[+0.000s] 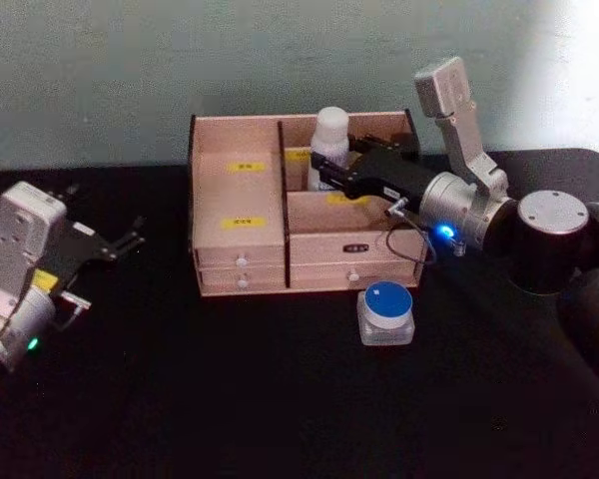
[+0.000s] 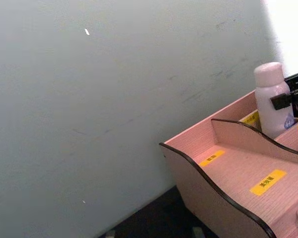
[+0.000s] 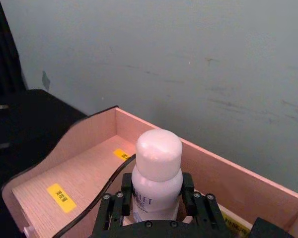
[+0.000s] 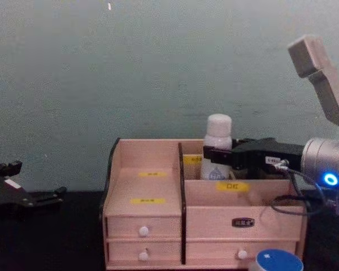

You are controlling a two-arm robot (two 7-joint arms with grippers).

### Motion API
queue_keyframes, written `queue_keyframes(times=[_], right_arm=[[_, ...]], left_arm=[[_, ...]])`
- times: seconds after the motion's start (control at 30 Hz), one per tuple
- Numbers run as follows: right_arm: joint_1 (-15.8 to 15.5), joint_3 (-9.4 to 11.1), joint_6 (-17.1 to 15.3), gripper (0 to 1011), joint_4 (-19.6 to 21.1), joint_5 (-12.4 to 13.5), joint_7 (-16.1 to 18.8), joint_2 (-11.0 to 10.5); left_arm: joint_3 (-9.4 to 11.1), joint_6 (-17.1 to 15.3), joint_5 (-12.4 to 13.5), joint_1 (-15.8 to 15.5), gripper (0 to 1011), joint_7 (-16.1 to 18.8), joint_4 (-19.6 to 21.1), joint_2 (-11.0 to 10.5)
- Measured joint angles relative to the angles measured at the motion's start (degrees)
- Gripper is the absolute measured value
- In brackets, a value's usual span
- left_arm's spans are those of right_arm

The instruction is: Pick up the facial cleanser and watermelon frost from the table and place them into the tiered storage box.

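Surface [image 1: 230, 399] dark. Left gripper [image 1: 105, 215] parked at left, jaws spread, empty. Tiered storage box [image 1: 238, 120] centre: pale wood, yellow labels, white-knobbed drawers. Facial cleanser [image 1: 330, 130], slim white bottle with rounded cap, upright in far right compartment; right gripper [image 1: 327, 172] clamped round its body. Watermelon frost [image 1: 386, 312], squat clear jar with blue lid, on surface just near of box.

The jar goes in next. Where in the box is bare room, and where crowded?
Bare: the tiered storage box's left shelf, between left wall and centre divider. Crowded: the rear right compartment, where the right gripper's fingers clasp the facial cleanser. The left gripper idles far left.
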State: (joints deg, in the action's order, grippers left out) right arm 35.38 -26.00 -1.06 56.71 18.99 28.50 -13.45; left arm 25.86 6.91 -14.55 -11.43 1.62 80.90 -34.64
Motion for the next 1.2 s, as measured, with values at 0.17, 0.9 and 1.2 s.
queue_keyframes(times=[0.17,0.9,1.2], right_arm=[[0.02,-0.01,0.02,593,-0.02,-0.08,-0.01,0.01],[-0.12,0.12,-0.05,1002,0.36,0.21,-0.11,-0.12],[-0.64,0.35,-0.24,1000,1.47,0.29,-0.14,-0.43]], left_arm=[[0.0,0.0,0.0,0.0,1001,0.0,0.0,0.0],[0.0,0.0,0.0,0.0,1001,0.0,0.0,0.0],[0.0,0.0,0.0,0.0,1001,0.0,0.0,0.0]])
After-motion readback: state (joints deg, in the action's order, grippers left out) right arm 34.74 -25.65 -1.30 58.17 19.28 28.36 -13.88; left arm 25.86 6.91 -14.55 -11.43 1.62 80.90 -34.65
